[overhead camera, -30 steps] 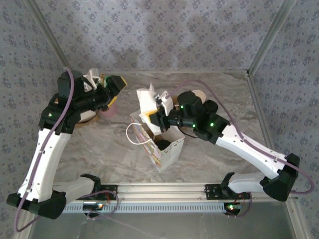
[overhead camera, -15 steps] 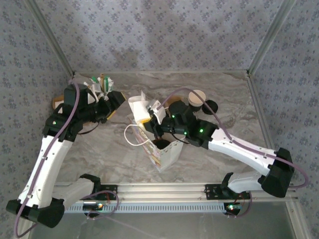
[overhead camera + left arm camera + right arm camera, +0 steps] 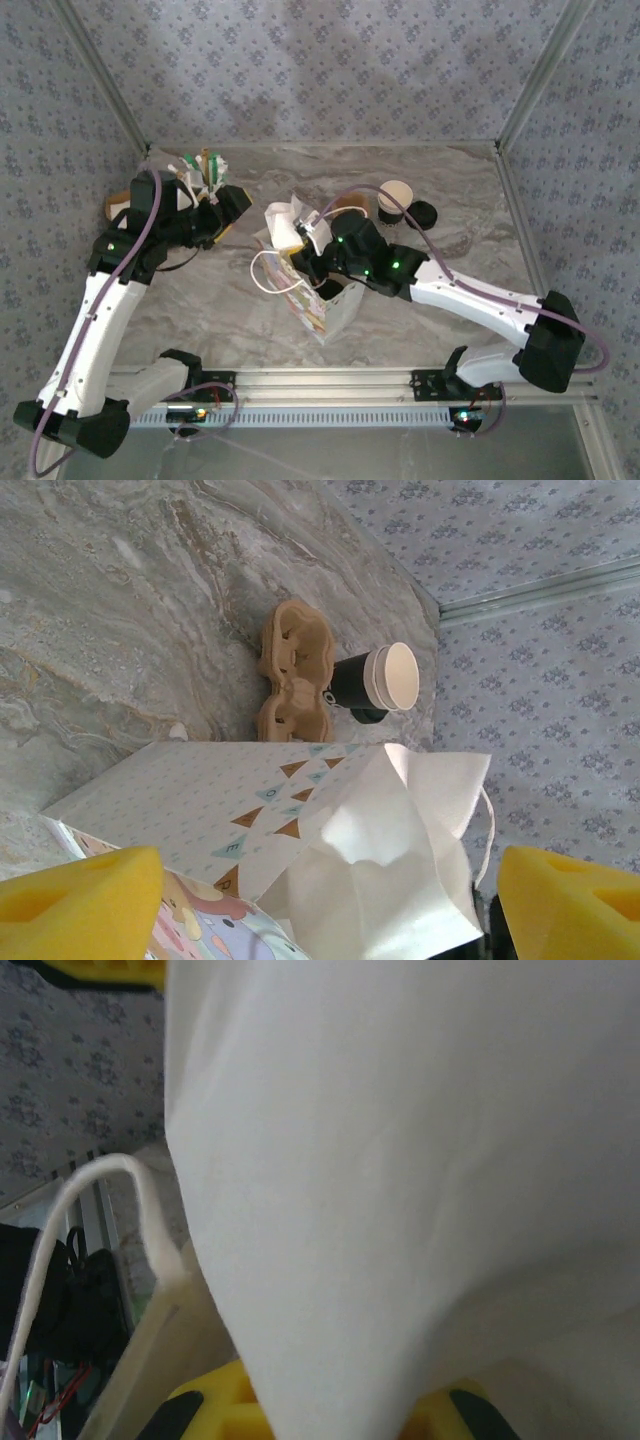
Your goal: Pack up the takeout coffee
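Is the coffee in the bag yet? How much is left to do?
Not yet. Ready so far: the bag is on the table. In hand: the right gripper pinches a white sheet over the bag's mouth, and the left gripper hovers open. Left to do: the coffee cup sits on the table behind the bag, a black lid beside it, so it has yet to go in.

Occlusion notes, wrist cams and top view
A blurred white sheet sits against the right wrist lens and hides the right gripper (image 3: 312,258) fingertips. The dark shape (image 3: 327,291) in the bag mouth is too small to identify. On the left gripper (image 3: 230,208), the pads (image 3: 80,900) are clipped by the frame bottom.
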Controlling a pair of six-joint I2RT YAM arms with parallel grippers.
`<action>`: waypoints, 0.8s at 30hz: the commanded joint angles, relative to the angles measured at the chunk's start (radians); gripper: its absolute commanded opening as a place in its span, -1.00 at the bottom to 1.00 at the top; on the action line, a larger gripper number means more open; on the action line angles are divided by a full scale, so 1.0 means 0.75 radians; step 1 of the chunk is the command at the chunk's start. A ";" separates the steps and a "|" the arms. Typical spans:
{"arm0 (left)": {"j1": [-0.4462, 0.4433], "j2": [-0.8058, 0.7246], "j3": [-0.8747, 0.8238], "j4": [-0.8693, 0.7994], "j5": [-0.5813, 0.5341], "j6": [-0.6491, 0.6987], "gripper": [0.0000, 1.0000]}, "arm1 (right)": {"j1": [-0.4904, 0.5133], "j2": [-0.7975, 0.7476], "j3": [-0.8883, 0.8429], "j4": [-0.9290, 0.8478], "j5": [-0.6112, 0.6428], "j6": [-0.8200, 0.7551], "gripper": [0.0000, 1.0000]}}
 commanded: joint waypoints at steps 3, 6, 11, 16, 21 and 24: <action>0.007 0.015 -0.007 0.032 0.022 0.033 0.73 | 0.007 0.026 0.054 -0.148 0.032 0.043 -0.72; 0.008 0.017 -0.008 0.032 0.022 0.033 0.73 | 0.007 0.021 0.086 -0.197 0.050 0.048 -0.47; 0.009 0.019 -0.015 0.036 0.025 0.035 0.73 | 0.009 0.020 0.127 -0.227 0.060 0.052 -0.25; 0.011 0.017 -0.015 0.030 0.027 0.039 0.73 | 0.008 -0.003 0.183 -0.292 0.064 0.058 -0.10; 0.013 0.015 -0.019 0.030 0.028 0.041 0.73 | 0.007 -0.031 0.226 -0.302 0.066 0.076 0.07; 0.012 0.016 -0.021 0.032 0.028 0.041 0.72 | 0.001 -0.013 0.251 -0.305 0.082 0.085 0.03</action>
